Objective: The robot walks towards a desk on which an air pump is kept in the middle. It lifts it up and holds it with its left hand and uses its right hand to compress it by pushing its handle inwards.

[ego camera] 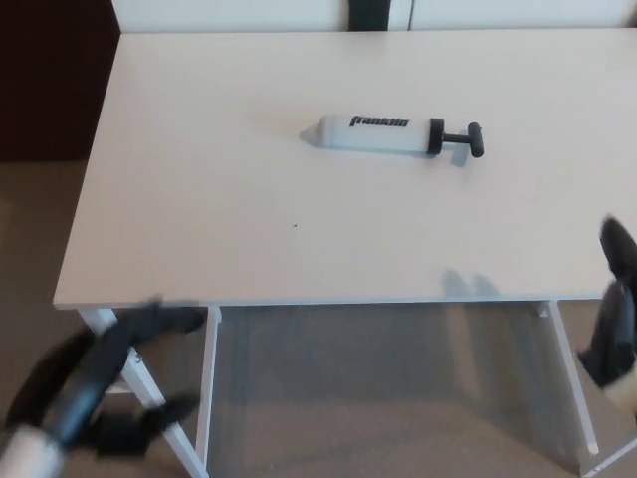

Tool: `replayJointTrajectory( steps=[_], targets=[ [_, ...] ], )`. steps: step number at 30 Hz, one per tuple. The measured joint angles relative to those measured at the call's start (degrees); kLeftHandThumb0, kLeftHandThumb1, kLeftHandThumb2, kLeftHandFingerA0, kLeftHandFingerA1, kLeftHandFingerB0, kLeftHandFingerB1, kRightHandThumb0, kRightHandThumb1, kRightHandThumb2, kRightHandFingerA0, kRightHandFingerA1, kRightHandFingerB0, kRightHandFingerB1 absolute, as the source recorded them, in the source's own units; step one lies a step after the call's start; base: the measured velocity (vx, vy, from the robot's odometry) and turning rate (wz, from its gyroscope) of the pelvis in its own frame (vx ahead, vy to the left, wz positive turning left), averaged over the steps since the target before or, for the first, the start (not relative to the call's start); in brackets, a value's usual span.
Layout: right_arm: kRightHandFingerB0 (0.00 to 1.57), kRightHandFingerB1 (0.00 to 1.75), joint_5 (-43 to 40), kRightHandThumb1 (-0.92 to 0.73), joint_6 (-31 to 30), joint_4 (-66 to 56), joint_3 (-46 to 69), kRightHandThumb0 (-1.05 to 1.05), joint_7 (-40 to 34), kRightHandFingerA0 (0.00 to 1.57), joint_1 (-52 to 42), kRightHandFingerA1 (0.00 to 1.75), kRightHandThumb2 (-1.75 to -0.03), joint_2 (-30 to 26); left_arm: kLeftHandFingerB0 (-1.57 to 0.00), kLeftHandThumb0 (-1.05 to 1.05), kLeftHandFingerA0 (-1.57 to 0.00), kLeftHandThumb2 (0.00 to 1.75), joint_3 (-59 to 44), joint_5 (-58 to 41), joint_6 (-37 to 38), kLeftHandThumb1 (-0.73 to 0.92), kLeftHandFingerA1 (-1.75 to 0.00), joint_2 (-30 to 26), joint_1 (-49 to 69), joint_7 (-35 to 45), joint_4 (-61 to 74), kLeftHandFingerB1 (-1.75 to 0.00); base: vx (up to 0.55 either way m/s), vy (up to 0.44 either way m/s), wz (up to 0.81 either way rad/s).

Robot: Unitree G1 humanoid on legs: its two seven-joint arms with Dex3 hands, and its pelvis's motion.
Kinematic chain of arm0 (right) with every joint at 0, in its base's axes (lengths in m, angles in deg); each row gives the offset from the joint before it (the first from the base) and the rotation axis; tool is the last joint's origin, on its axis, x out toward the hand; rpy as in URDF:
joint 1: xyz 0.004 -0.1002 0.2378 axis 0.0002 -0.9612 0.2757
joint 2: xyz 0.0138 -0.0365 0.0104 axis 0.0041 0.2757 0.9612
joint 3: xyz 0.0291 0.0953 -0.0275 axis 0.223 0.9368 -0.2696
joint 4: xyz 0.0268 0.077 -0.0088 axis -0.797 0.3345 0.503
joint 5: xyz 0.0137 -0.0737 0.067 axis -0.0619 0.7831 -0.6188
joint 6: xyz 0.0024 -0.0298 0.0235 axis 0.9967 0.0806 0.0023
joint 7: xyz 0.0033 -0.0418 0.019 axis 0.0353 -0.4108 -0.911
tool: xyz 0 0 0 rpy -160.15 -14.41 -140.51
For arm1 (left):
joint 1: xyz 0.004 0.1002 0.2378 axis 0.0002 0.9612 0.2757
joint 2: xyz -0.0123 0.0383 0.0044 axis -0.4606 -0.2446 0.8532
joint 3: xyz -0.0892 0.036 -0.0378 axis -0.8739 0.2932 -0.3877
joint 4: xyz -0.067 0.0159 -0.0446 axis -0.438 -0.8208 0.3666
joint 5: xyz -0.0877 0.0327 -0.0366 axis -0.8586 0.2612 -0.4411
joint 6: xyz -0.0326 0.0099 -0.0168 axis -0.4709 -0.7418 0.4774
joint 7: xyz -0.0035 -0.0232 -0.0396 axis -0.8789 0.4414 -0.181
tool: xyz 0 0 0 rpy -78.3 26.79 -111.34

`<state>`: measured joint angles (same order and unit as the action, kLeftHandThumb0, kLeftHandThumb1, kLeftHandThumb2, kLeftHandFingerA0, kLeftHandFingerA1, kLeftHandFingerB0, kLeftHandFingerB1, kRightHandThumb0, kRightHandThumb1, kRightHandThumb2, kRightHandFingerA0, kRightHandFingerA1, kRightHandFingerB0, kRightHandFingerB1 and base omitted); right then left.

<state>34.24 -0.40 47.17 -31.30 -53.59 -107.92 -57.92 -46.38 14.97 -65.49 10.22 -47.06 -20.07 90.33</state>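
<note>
White air pump (376, 134) lying on the desk (199, 199), far from both hands, left hand (95, 383) blurred, fingers apart, holding nothing, right hand (617, 319) at right edge, fingers' state unclear.

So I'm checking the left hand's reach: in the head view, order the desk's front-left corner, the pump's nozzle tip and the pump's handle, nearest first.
From the left hand:
1. Desk corner, just above it.
2. Nozzle tip, mid-desk.
3. Handle, the pump's right end.
</note>
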Motion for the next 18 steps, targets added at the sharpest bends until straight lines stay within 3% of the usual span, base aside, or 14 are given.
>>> replayJointTrajectory(
  steps=[3, 5, 6, 8, 9, 15, 16, 17, 18],
  targets=[
    [0.01, 0.29, -0.3, -0.67, 0.5, 0.1, 0.5, -0.74, 0.7, 0.02, -3.2, 0.4, -1.06, -0.8, -0.45, -0.84, -0.54, 0.68, -2.8, -2.5, 0.8, 0.66, -0.45, -0.1, 6.9, 1.6, 0.5, -0.39, 0.0, 0.0, 0.0],
    [0.06, 0.24, -0.4, -0.72, 0.9, 0.3, 0.7, -0.86, 1.2, 0.07, -4.7, 0.37, -1.07, -1.2, -0.48, -0.76, -0.61, 0.63, -4.4, -4.2, 1.2, 0.75, -0.44, -0.2, 10.4, 2.7, 0.6, -0.37, 0.0, 0.0, 0.0],
    [0.06, 0.24, -0.5, -0.73, 1.0, 0.4, 0.8, -0.85, 1.3, 0.07, -5.3, 0.37, -1.07, -1.4, -0.44, -0.74, -0.56, 0.92, -5.1, -4.8, 1.4, 0.58, -0.57, -0.2, 11.7, 3.2, 0.6, -0.51, 0.0, 0.0, 0.0],
    [0.06, 0.24, -0.6, -0.73, 1.5, 1.1, 1.1, -0.85, 1.8, 0.07, -6.9, 0.37, -1.07, -1.8, -0.44, -0.74, -0.56, 0.92, -6.9, -6.4, 1.8, 0.58, -0.57, -0.4, 15.1, 4.4, 0.5, -0.51, 0.0, 0.0, 0.0],
    [0.07, 0.24, -0.6, -0.73, 1.7, 1.7, 1.3, -0.86, 2.1, 0.07, -7.8, 0.37, -1.07, -2.2, -0.49, -0.69, -0.64, 0.62, -8.0, -7.4, 2.1, 0.73, -0.49, -0.5, 17.0, 5.2, 0.4, -0.4, 0.0, 0.0, 0.0],
    [0.05, 0.25, -0.8, -0.71, 3.2, 6.0, 2.0, -0.8, 3.5, 0.06, -11.3, 0.37, -1.07, -4.4, -0.55, -0.7, -0.65, 0.62, -13.1, -11.7, 3.5, 0.73, -0.48, -1.6, 24.0, 8.8, -0.9, -0.42, 0.0, 0.0, 0.0],
    [0.07, 0.21, -0.8, -0.76, 3.5, 7.0, 2.1, -0.88, 3.8, 0.08, -11.7, 0.31, -1.1, -5.0, -0.43, -0.82, -0.46, 0.67, -14.0, -12.5, 3.8, 0.7, -0.42, -1.9, 25.0, 9.4, -1.4, -0.39, 0.0, 0.0, 0.0],
    [0.07, 0.21, -0.8, -0.76, 4.0, 8.4, 2.3, -0.88, 4.1, 0.08, -12.1, 0.31, -1.1, -5.6, -0.43, -0.82, -0.46, 0.67, -14.9, -13.4, 4.3, 0.7, -0.42, -2.1, 26.0, 10.1, -2.1, -0.39, 0.0, 0.0, 0.0],
    [0.06, 0.21, -0.8, -0.76, 4.6, 10.2, 2.5, -0.86, 4.5, 0.06, -12.6, 0.28, -1.09, -6.4, -0.26, -0.82, -0.38, 1.02, -16.1, -14.5, 4.9, 0.66, -0.52, -2.5, 26.9, 10.8, -3.0, -0.44, 0.0, 0.0, 0.0]
  ],
)
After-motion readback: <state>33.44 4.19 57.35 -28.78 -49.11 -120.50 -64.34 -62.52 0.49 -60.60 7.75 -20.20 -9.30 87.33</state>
